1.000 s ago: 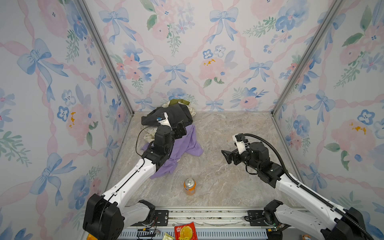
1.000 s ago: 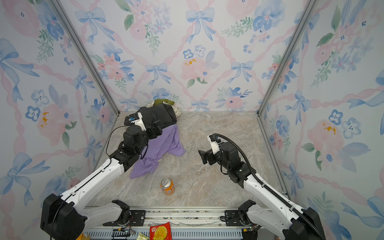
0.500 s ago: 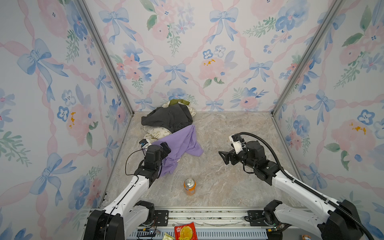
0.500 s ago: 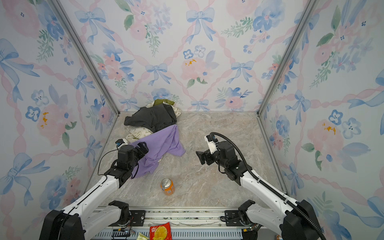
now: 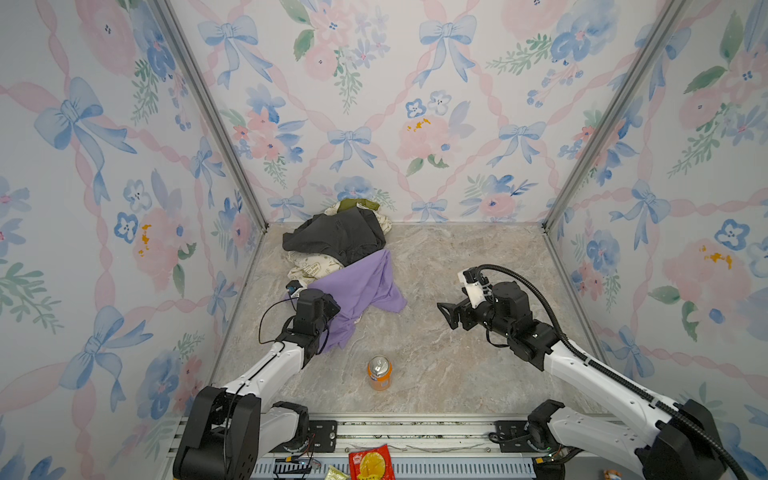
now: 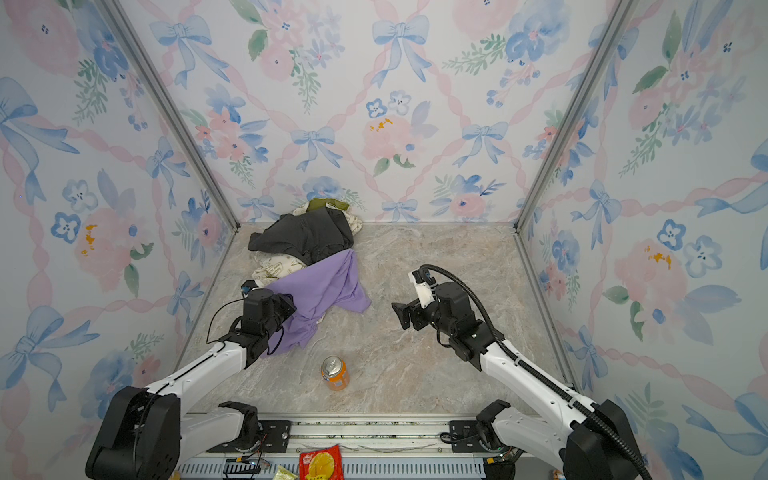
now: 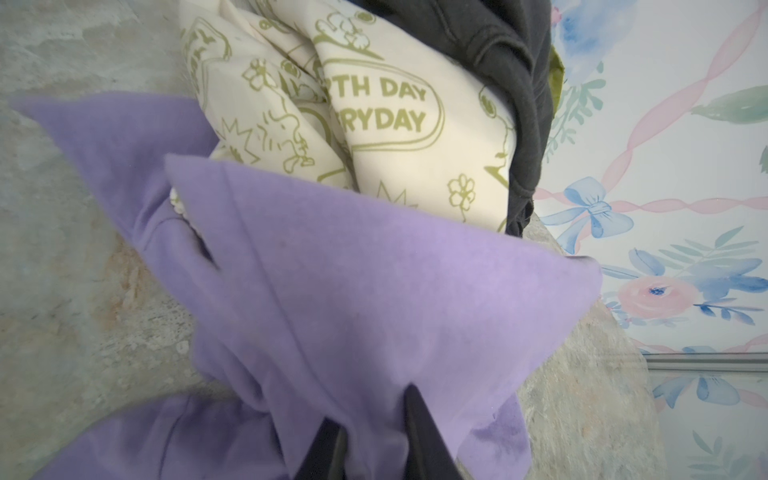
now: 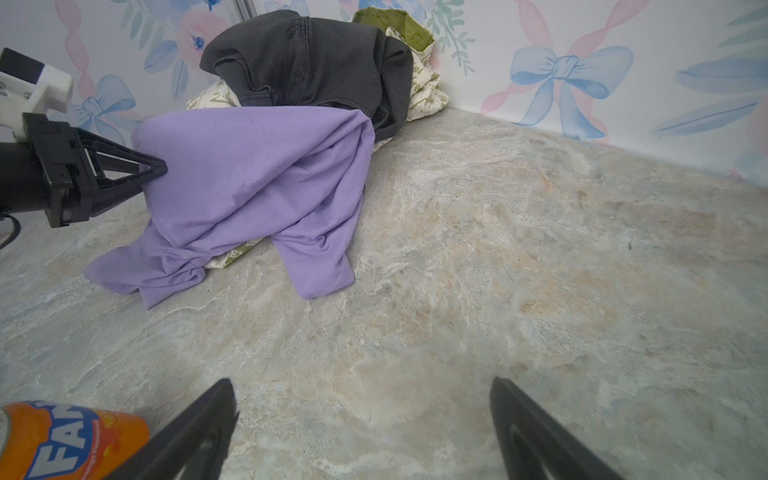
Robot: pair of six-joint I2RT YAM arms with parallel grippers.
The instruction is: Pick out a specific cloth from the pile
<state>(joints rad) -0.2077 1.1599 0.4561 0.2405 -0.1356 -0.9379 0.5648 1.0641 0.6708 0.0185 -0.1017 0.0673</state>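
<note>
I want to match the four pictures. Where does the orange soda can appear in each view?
In a top view: the orange can stands upright, nearer the front than the purple shirt.
In a top view: same spot, lower middle.
Left wrist view: not in it.
Right wrist view: cut off at the frame edge, beside the right gripper.
Shared landmark: the purple shirt, in all four.

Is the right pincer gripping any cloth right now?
No: in the right wrist view the right pincer stands open and empty over the table, apart from the purple T-shirt.
</note>
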